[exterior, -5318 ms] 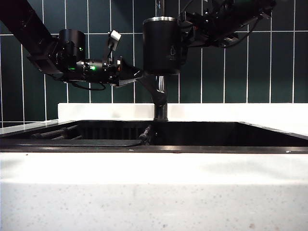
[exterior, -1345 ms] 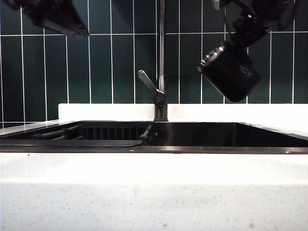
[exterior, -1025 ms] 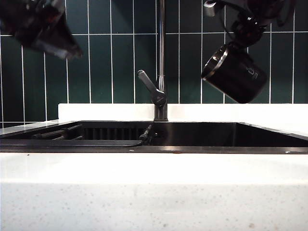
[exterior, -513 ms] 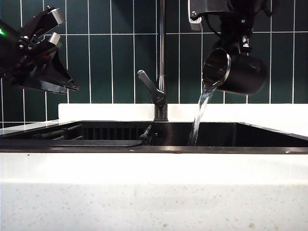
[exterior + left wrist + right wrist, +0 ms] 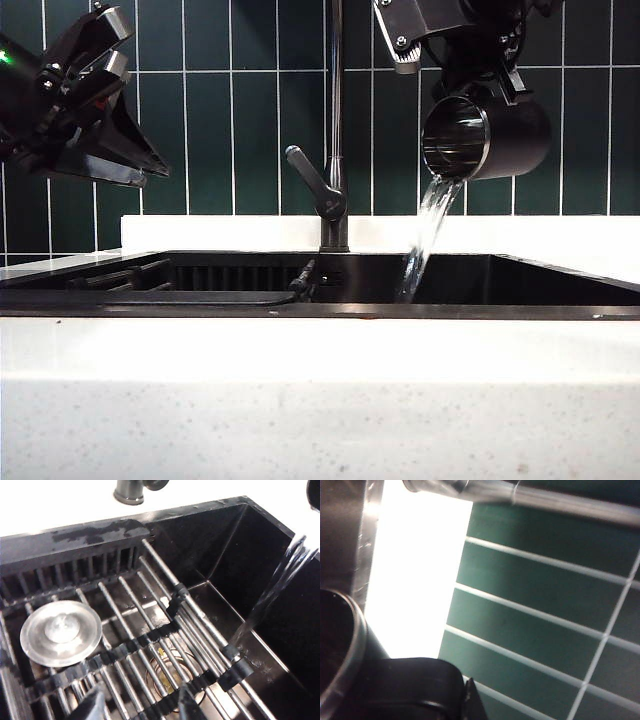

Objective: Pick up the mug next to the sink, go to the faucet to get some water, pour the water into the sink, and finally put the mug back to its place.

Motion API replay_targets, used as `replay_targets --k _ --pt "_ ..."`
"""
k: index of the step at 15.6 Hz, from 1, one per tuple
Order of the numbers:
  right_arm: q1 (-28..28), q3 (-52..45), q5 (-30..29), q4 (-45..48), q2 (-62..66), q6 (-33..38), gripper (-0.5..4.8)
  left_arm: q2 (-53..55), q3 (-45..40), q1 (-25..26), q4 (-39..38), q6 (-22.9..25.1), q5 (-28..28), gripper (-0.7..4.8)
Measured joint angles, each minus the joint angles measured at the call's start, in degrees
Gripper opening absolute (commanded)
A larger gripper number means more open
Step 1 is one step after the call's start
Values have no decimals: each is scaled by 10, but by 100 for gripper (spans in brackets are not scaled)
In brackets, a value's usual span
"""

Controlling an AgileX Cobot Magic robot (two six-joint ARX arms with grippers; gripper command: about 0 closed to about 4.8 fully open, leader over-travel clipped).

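Note:
The matte black mug (image 5: pixel 492 137) hangs on its side high over the right part of the sink (image 5: pixel 470 310), with its silver rim facing left. Water (image 5: pixel 425 235) streams from that rim down into the basin. My right gripper (image 5: pixel 487 72) holds the mug from above, shut on its handle (image 5: pixel 412 680); one dark fingertip (image 5: pixel 472 700) shows beside it. The faucet (image 5: pixel 337 120) stands left of the mug, its grey lever (image 5: pixel 310 178) angled up and to the left. My left gripper (image 5: pixel 105 110) hovers open and empty over the sink's left end, its fingertips (image 5: pixel 186 705) above the rack.
A slatted metal rack (image 5: pixel 150 645) and a round steel drain cover (image 5: pixel 61 630) lie in the basin. The stream (image 5: pixel 272 595) lands near the rack's end. A green tiled wall (image 5: pixel 230 130) stands behind the white countertop (image 5: pixel 320 400).
The mug has rolled from a downward tilt to lying level, and water has begun pouring out. My left arm has come down at the left and is almost still there.

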Motion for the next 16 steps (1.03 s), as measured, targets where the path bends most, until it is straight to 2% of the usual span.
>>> replay_targets --k 3,6,13,14,16 --pt "2 0 -23 32 0 -29 0 0 0 0 0 -10 0 182" --pt "2 4 -24 116 0 -51 0 0 0 0 0 -24 0 183" --pt "2 8 -68 141 -1 -82 -1 0 0 0 26 -51 1 182" --pt "2 8 -69 139 -1 -58 -1 0 0 0 26 -52 1 183" --pt "2 7 -69 138 -1 58 -1 0 0 0 26 -52 1 182"
